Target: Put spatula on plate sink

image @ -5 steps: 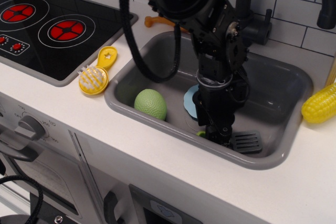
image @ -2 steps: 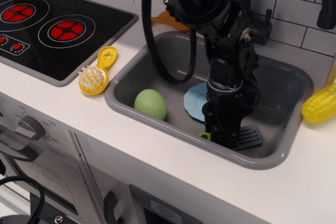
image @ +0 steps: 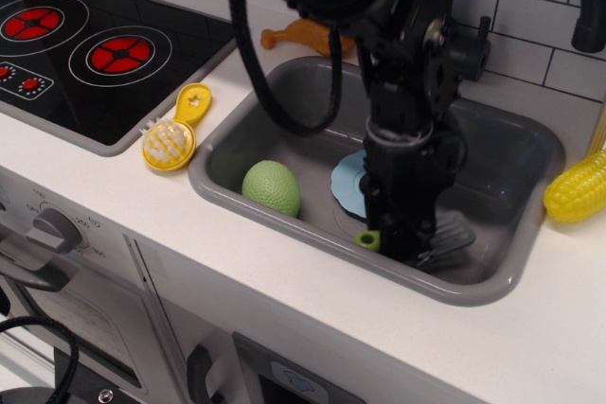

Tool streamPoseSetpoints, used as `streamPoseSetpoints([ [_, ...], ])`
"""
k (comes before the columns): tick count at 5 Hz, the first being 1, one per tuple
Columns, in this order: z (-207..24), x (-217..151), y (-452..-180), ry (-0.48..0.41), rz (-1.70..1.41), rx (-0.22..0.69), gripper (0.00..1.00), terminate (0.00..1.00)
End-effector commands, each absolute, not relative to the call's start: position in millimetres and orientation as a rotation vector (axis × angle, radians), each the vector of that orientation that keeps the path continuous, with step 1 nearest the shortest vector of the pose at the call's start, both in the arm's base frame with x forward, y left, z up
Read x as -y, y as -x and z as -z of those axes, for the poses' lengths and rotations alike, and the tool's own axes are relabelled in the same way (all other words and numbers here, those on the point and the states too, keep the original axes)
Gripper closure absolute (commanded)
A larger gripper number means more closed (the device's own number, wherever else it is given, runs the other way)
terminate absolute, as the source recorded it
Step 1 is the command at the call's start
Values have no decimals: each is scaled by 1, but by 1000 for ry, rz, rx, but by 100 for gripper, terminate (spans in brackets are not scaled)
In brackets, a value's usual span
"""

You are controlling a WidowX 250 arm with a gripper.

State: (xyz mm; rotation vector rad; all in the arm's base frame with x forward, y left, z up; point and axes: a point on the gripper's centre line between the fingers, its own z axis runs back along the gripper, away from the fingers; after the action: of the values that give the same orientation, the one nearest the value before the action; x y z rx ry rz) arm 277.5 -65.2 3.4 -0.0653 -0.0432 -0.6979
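The spatula lies across my gripper (image: 409, 245) near the front of the grey sink (image: 516, 153). Its light-green handle end (image: 367, 239) sticks out to the left and its dark slotted blade (image: 447, 237) to the right, tilted and a little above the sink floor. The gripper points straight down and is shut on the spatula's middle. The light-blue plate (image: 348, 183) lies on the sink floor just behind and left of the gripper, and the arm hides its right part.
A green ball-like lump (image: 272, 186) sits in the sink's left part. A yellow brush (image: 171, 140) lies on the counter beside the stove (image: 85, 44). The black faucet (image: 473, 16), an orange toy (image: 298, 37) and a yellow corn cob (image: 578, 186) surround the sink.
The gripper closed on the spatula and raised it slightly. The blade has come up off the sink floor and tilted. The upper arm shifted to the right.
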Motion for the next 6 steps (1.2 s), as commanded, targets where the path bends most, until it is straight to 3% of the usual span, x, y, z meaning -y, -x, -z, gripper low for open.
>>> streamPoseSetpoints([
  [1,-22,48,-305,-40,309,146,100,0],
  [2,-14,33,-326,-12,190,67,100,0],
  [5,-15,17,-322,-7,148,91,100,0],
  [6,-13,20,-326,-9,129,63,0,0],
])
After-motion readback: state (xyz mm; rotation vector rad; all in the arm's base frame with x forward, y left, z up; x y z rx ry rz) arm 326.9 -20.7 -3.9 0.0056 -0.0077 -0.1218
